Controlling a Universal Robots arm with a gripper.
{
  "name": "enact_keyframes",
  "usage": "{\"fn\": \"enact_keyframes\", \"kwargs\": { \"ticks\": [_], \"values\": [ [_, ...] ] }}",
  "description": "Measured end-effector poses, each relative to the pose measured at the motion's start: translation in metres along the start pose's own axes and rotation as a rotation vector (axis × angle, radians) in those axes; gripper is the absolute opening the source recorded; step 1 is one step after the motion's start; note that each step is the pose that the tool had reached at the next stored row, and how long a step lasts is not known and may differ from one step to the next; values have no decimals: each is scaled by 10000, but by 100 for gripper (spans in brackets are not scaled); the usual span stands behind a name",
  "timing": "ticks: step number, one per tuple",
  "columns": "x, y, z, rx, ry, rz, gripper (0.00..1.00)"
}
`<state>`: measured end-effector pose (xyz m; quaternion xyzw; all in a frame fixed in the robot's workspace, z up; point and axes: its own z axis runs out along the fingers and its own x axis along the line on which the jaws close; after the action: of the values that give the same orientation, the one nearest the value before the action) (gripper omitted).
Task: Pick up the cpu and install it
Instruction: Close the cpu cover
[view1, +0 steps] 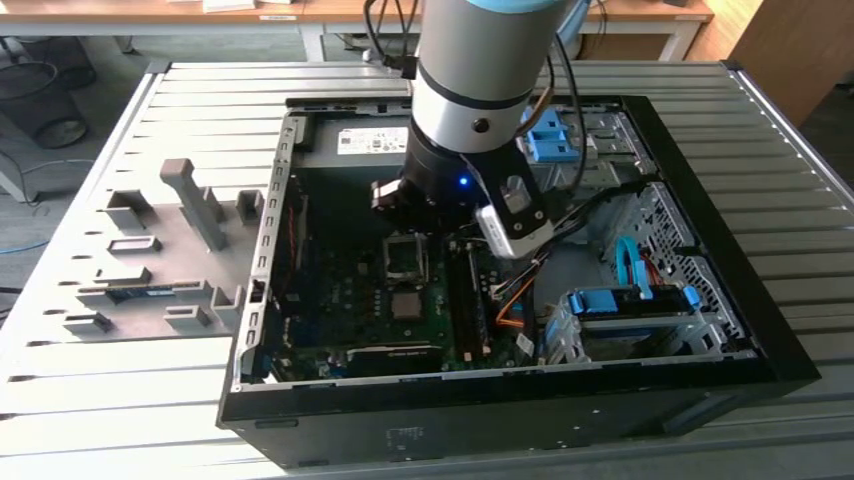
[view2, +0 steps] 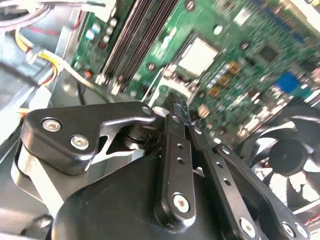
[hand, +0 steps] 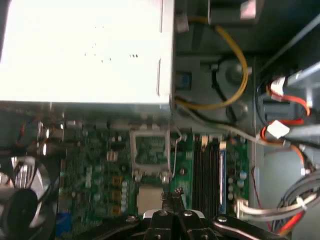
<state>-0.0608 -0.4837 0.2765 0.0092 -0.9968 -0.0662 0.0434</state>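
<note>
My gripper (view1: 430, 222) hangs inside the open computer case (view1: 694, 330), over the motherboard (view1: 360, 300). In both wrist views its black fingers (view2: 176, 112) are pressed together, and I see nothing between the tips (hand: 172, 196). The CPU socket (hand: 150, 149), with its metal frame and thin wire lever, lies just beyond the tips on the power-supply side; it also appears in the exterior view (view1: 404, 256). The cpu lies in the socket. It is the pale square chip (hand: 149, 198) (view2: 197, 55) beside the opened frame.
Power supply (hand: 85, 50) at the case's far end. RAM slots (hand: 210, 170) and loose orange, yellow and white cables (hand: 277, 127) flank the socket. A black fan (view2: 285, 150) stands close by. Drive cage with blue clips (view1: 627, 305) at the exterior view's right. Grey parts fixture (view1: 160, 250) on the table.
</note>
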Motion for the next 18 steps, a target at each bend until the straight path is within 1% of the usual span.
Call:
{"fn": "enact_keyframes", "kwargs": {
  "ticks": [1,2,8,18],
  "values": [
    [0,0,1,-141,4,-57,10],
    [0,0,4,-152,22,-199,10],
    [-2,-3,21,-61,174,-1257,10],
    [-2,-4,26,94,414,-2924,10]
  ]
}}
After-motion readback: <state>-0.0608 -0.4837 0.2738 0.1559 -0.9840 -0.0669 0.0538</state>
